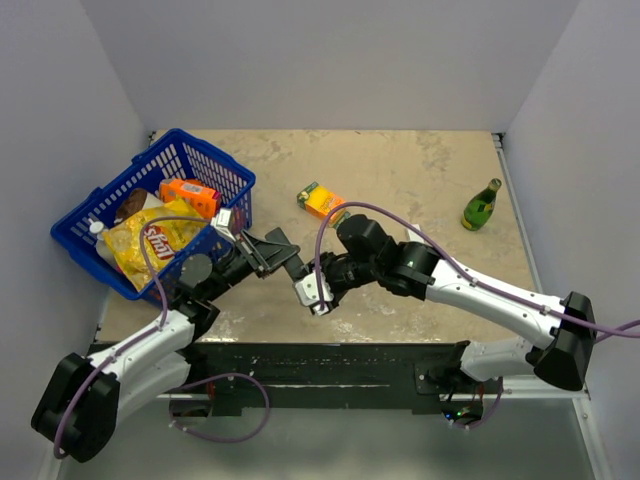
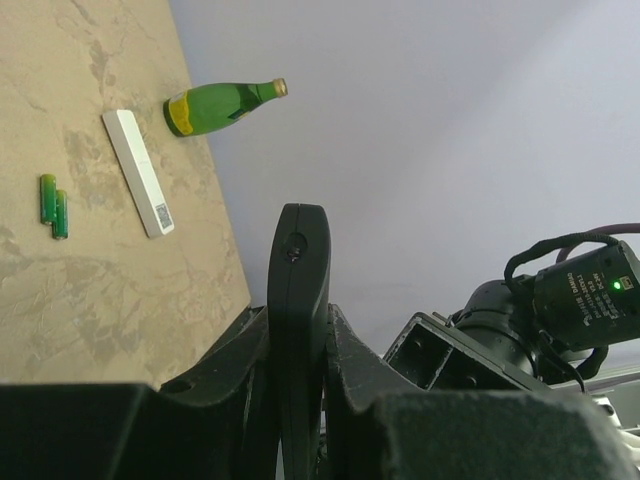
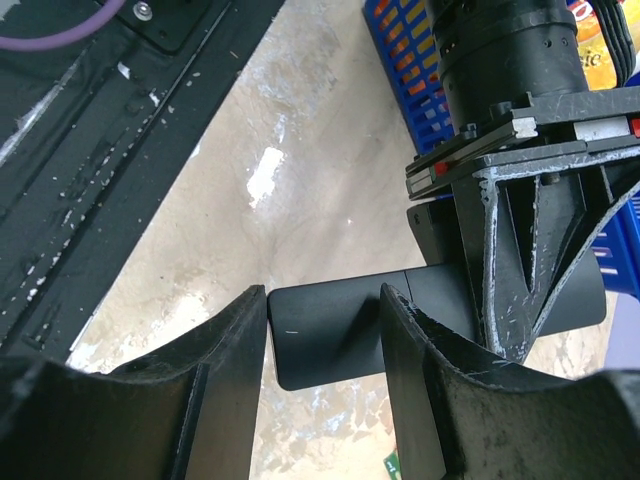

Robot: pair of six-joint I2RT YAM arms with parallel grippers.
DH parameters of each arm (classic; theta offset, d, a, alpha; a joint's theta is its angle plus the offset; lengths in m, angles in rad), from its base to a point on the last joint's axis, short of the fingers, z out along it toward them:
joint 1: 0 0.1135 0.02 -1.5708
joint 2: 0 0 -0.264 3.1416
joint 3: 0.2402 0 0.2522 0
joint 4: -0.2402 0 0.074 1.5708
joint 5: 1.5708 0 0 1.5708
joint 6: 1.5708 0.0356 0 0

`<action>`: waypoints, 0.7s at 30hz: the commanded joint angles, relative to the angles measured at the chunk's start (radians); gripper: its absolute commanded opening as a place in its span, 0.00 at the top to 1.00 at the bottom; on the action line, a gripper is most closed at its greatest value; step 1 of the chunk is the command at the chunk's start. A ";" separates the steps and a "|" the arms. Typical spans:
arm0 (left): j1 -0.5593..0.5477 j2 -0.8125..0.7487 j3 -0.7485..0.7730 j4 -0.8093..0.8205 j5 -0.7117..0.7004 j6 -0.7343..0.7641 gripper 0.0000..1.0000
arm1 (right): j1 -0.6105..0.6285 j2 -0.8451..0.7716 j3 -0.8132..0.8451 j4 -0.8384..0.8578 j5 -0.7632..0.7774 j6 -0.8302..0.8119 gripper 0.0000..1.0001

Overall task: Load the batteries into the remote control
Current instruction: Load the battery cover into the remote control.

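My left gripper [image 1: 262,252] is shut on the remote control [image 2: 298,270], a slim black bar held edge-on between its jaws [image 2: 297,318] above the table. In the right wrist view the remote control's free end [image 3: 325,335] lies in the gap of my right gripper [image 3: 322,300], whose jaws stand apart on either side of it. Whether they touch it I cannot tell. The left gripper's fingers [image 3: 520,200] clamp the bar's other part. The batteries [image 2: 52,206], two small green cylinders, lie side by side on the table. In the top view my right gripper [image 1: 298,272] meets the remote control [image 1: 285,252].
A white bar [image 2: 138,172] lies near the batteries, and a green glass bottle [image 1: 481,205] is at the far right. An orange-and-green box [image 1: 322,200] sits mid-table. A blue basket [image 1: 215,155] of snacks stands at the left, close behind the left gripper.
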 commanded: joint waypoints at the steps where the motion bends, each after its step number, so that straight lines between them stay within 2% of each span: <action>1: -0.060 -0.052 0.051 0.111 0.148 -0.064 1.00 | -0.047 0.037 0.030 0.045 0.081 -0.022 0.51; 13: -0.063 -0.069 0.063 0.005 0.138 0.025 1.00 | -0.065 0.002 0.034 0.041 0.019 0.027 0.51; 16: -0.063 -0.073 0.091 -0.096 0.073 0.122 1.00 | -0.065 -0.046 0.028 0.059 -0.028 0.095 0.47; 17: -0.061 -0.072 0.105 -0.180 0.052 0.196 1.00 | -0.065 -0.058 0.025 0.064 -0.042 0.153 0.44; 21: -0.061 -0.066 0.157 -0.306 -0.031 0.321 1.00 | -0.065 -0.151 -0.004 0.105 -0.090 0.280 0.35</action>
